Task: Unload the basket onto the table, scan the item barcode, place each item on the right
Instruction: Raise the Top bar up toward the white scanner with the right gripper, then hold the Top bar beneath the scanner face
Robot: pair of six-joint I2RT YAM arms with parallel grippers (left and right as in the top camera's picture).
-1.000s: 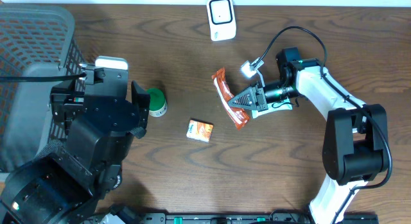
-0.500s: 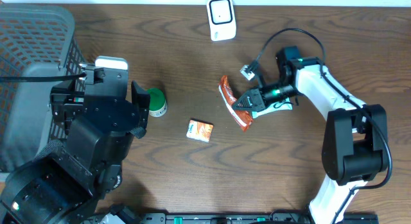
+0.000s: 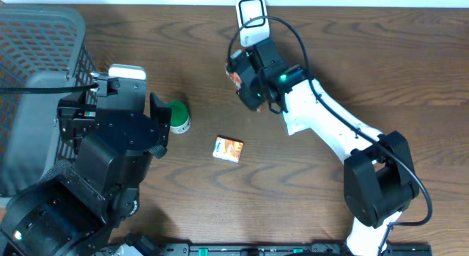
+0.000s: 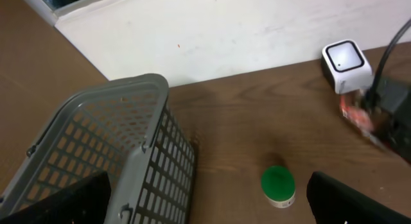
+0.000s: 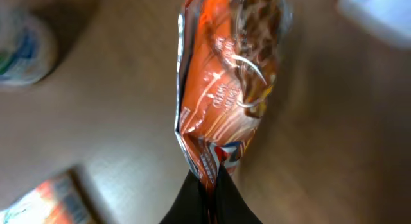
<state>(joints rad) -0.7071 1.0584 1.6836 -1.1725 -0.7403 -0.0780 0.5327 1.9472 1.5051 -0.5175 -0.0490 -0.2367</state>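
Just in front of the white scanner [image 3: 251, 21], which stands at the far edge of the table [image 3: 410, 72], you have the right gripper [image 3: 248, 86] pressed together on the orange snack packet [image 3: 235, 78]; the packet sits just beside the scanner on its near left side, and you cannot tell whether the two touch. From the right wrist, the black fingertips [image 5: 192, 208] pinch the packet [image 5: 225, 89] by its sealed end; the rest of the crinkled foil stretches away from the right gripper [image 5: 209, 192] toward the scanner, a blurred white shape [image 5: 379, 18] in the top right corner; the print is too smeared to show you a barcode. From the left wrist, the scanner [image 4: 347, 65] faces up with its dark-edged window on top, and the packet [image 4: 357, 118] lies close below it, beside the dark bulk of the right arm.

Well to the left of the scanner, your left gripper [image 4: 207, 185] is spread wide with nothing between its fingers [image 4: 64, 201]; it hangs above the table. A green-lidded tub [image 3: 177, 115] stands on the table left of the scanner and nearer the robot; a small orange box [image 3: 228, 149] lies nearer the robot again, almost straight out from the scanner; a grey basket [image 3: 37, 36] fills the far left, the thing furthest from the scanner.
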